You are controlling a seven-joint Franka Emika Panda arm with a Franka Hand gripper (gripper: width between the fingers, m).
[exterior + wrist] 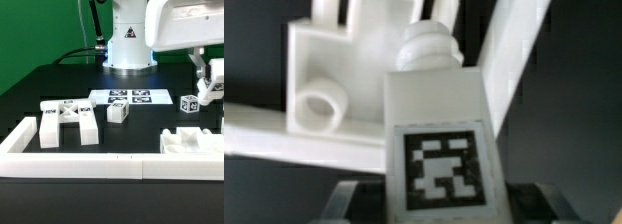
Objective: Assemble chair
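**A:** What lies at the exterior view's left?

**B:** The long white border wall (25,138) starts there and runs along the near edge of the black surface (150,125). Just behind its left corner, the chair's cross-braced frame lies on the surface.

**A:** And toward the middle?

**B:** A small white block (118,112) stands just beside the frame. Behind it the marker board (130,97) lies flat, in front of the arm's base (128,50).

**A:** Then the right side?

**B:** The pincer (206,90) hangs there above the surface, with a tagged chair leg (190,102) at its tips. Nearer the camera, a notched white chair part (190,142) rests on the surface, just behind the border wall.

**A:** Is the pincer closed on anything?

**B:** Yes, it is clamped on the leg. In the wrist view the leg's tagged face fills the space between the two fingers (349,205), and the jaws sit tight on either side. A threaded peg (429,45) sticks out of the leg's far end.

**A:** What is beyond the peg?

**B:** A white part with a round hole (322,100), rather blurred. The peg sits beside that hole, not in it. Whether the leg touches the part, I cannot tell.
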